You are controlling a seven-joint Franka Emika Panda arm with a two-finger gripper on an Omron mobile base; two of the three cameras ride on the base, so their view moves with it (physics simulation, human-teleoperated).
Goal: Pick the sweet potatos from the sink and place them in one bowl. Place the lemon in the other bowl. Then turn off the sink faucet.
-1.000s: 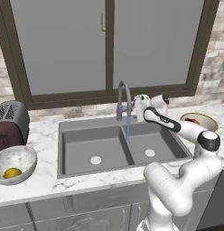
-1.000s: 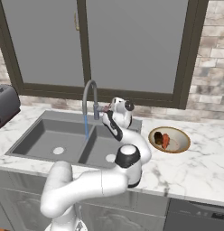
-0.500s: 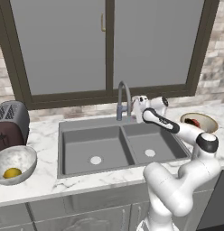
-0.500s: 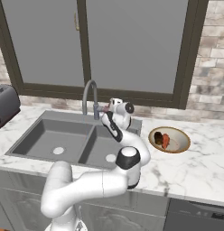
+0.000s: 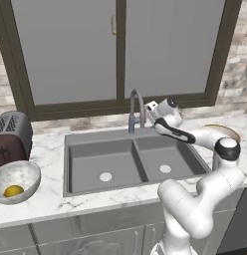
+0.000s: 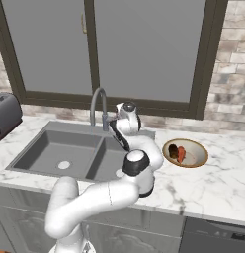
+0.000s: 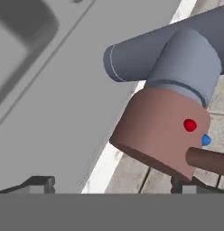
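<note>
The sink faucet (image 5: 136, 106) (image 6: 98, 105) arches over the grey double sink (image 5: 85, 158) (image 6: 53, 143), and no water runs from its spout. My gripper (image 5: 151, 108) (image 6: 115, 125) (image 7: 111, 185) is open beside the faucet's base, on its right. Up close, the brownish base (image 7: 159, 131) carries a red and a blue dot, and a dark lever (image 7: 207, 160) sticks out of it to the right. The lemon (image 5: 13, 190) lies in the marbled bowl (image 5: 25, 172) at the left. Both sweet potatos, orange-red (image 6: 181, 154) and dark (image 6: 173, 150), lie in the tan bowl (image 6: 197, 159) (image 5: 226, 130).
A dark toaster (image 5: 12, 135) (image 6: 5, 113) stands on the marble counter left of the sink. A wide window with a dark frame (image 5: 115, 55) runs behind the faucet. My own arm (image 5: 195, 135) reaches over the right basin.
A second ago a blue stream of water fell from the spout; it has stopped. The hand stayed at the faucet base, jaws wide.
</note>
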